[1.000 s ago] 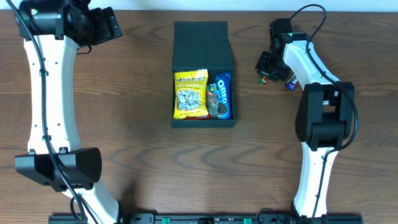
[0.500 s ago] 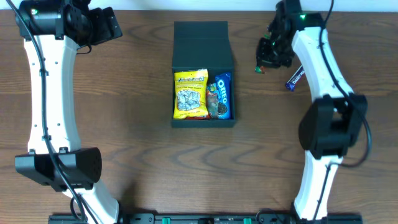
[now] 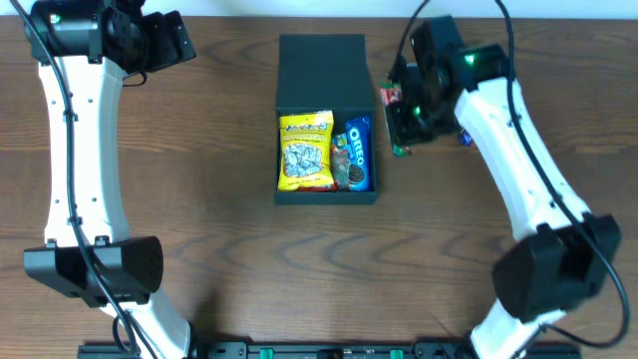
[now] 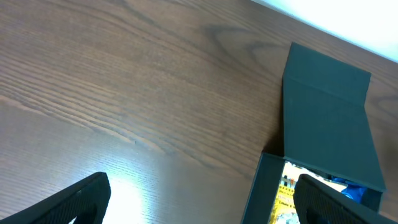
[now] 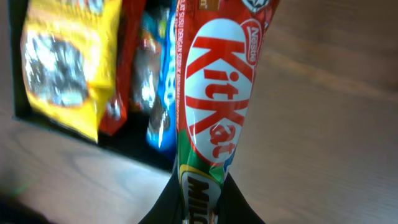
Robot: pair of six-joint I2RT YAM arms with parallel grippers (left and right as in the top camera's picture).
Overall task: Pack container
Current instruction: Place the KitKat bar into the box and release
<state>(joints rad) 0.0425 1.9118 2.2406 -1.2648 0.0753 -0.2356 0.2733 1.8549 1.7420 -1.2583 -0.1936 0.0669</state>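
Note:
The dark grey-teal container [image 3: 325, 195] sits open at the table's middle, its flap lid [image 3: 322, 70] folded back. Inside lie a yellow snack packet [image 3: 304, 150] and a blue Oreo packet [image 3: 358, 155]. My right gripper [image 3: 399, 112] is shut on a red KitKat bar [image 5: 217, 106] and holds it in the air just right of the container's right wall. In the right wrist view the yellow packet [image 5: 65, 62] and Oreo packet [image 5: 160, 93] show to the bar's left. My left gripper [image 4: 199, 208] is open and empty, high at the far left, with the container [image 4: 326, 124] to its right.
A small dark blue packet [image 3: 465, 136] lies on the wood table right of the container, mostly hidden behind my right arm. The table's far edge [image 4: 336, 25] runs just behind the lid.
My right gripper lifted the KitKat bar from the table at the right and carried it left, up to the container's right side. The left arm has not moved.

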